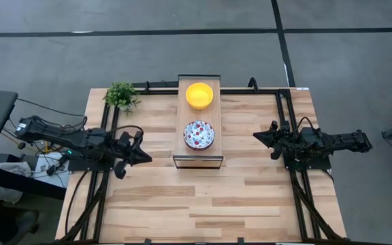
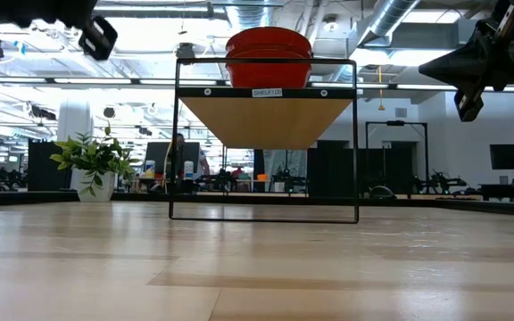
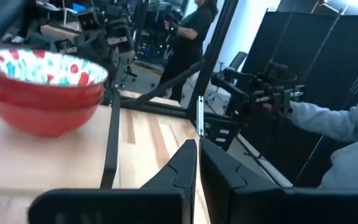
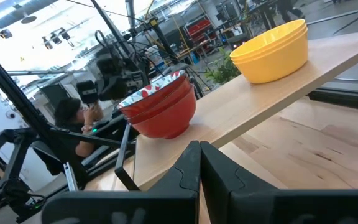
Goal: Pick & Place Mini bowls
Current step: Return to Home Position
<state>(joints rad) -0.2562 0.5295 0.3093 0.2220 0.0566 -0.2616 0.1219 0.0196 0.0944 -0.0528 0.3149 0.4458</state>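
Note:
A stack of yellow mini bowls (image 1: 199,95) (image 4: 272,46) and a stack of mini bowls (image 1: 199,135) (image 4: 160,109), red outside and white with red-and-blue speckles inside, rest on their bases on a raised wooden shelf (image 1: 182,153) (image 2: 266,120) at the table's middle. The speckled stack also shows in the left wrist view (image 3: 42,93). My left gripper (image 1: 146,158) (image 3: 197,149) is shut and level, left of the shelf's near end, and holds nothing. My right gripper (image 1: 256,135) (image 4: 199,149) is shut and level, right of the shelf, and also holds nothing.
A small green potted plant (image 1: 121,95) (image 2: 92,160) stands at the table's far left corner. The shelf sits on a black wire frame (image 2: 357,143). Bare tabletop (image 1: 203,204) lies between the shelf and the near edge. People show in the room beyond, a grey sleeve (image 3: 340,124) among them.

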